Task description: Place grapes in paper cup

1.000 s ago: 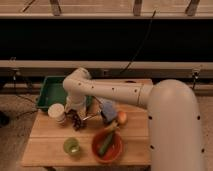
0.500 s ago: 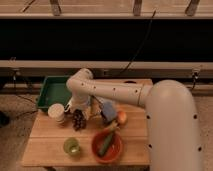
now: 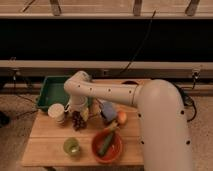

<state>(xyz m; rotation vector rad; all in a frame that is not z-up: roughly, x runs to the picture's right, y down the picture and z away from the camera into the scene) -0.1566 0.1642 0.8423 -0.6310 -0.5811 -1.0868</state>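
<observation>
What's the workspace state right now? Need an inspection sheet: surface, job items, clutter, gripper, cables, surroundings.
Surface: wooden table, everything sits on its back, middle and front parts.
Job's things: grapes just right of the paper cup, not in it; the cup is upright.
Clutter: green tray at back left; translucent green cup at the front; orange bowl holding a green vegetable; orange-yellow fruit; bluish object, type unclear.
Grippers: gripper directly above the grapes, beside the paper cup; contact cannot be told.
Cables: black cable runs down the dark wall behind the table.
Surroundings: horizontal rail along the wall.
</observation>
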